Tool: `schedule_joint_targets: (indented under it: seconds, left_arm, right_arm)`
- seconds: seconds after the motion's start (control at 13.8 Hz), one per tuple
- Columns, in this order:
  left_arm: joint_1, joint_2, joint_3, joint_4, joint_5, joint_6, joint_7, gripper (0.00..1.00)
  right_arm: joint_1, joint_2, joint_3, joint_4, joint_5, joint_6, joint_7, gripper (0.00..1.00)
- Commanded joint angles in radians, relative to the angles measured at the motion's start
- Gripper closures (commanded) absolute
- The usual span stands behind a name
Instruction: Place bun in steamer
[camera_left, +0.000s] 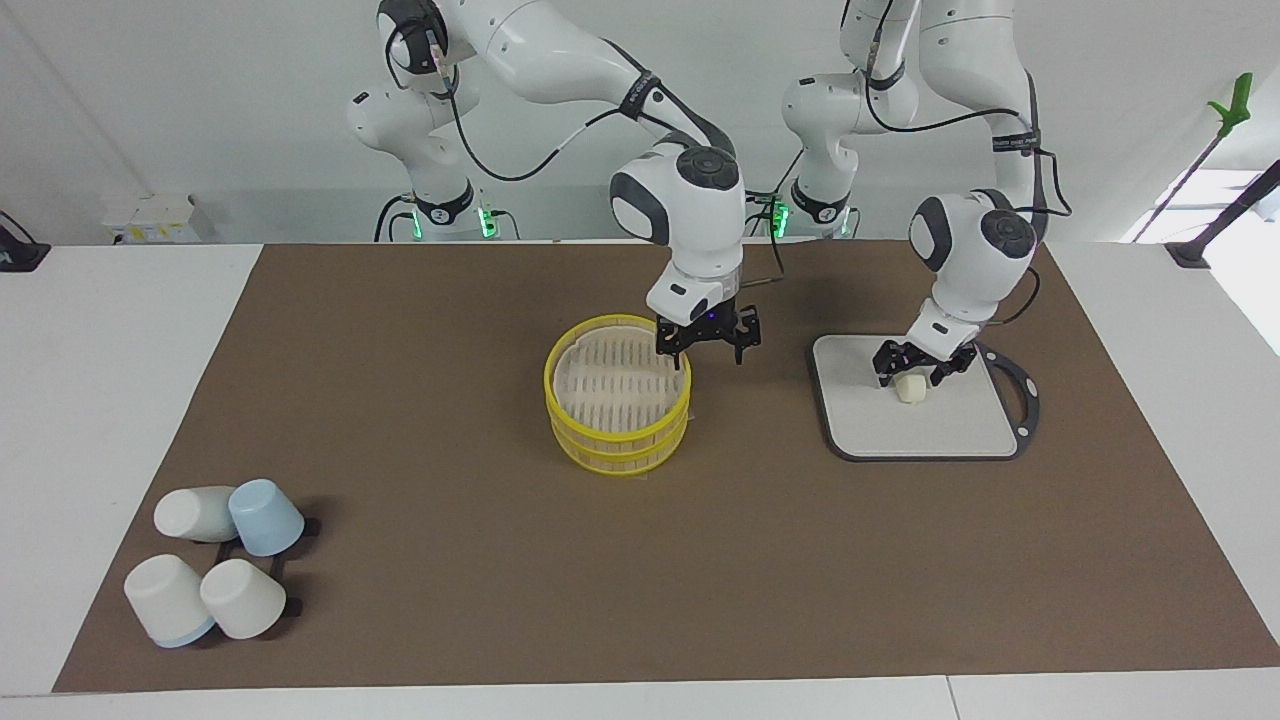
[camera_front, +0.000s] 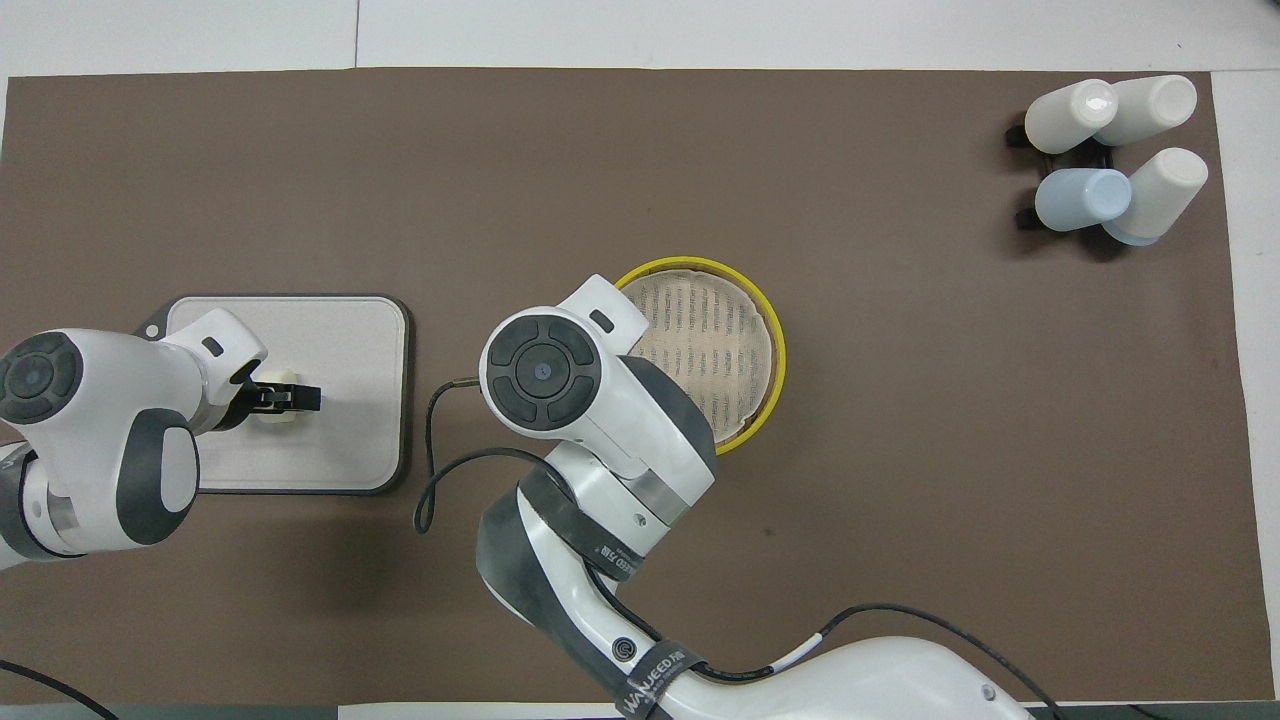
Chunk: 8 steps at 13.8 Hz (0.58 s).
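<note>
On the grey board, gripping the bun.

Over the grey board toward the left arm's end of the table, left gripper closing its fingers on the small cream bun, still resting on the board. At the table's middle, right gripper hanging with fingers spread at the board-side rim of the yellow steamer, lid still sitting on it. Lying close together toward the right arm's end, four cups.
</note>
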Motion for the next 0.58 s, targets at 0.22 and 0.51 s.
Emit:
schedule_joint_targets:
  seconds: [0.22,0.51]
  left_arm:
    - [-0.007,-0.003,0.007,0.077,-0.012,-0.131,0.021,0.74]
    - [-0.007,-0.004,0.005,0.365,-0.014,-0.511,0.008,0.74]
  right_arm:
    - [0.004,-0.070,-0.002,-0.127,-0.002,0.039,-0.015,0.00]
    - [-0.004,-0.074,-0.002,-0.160,-0.002,0.088,-0.068,0.00]
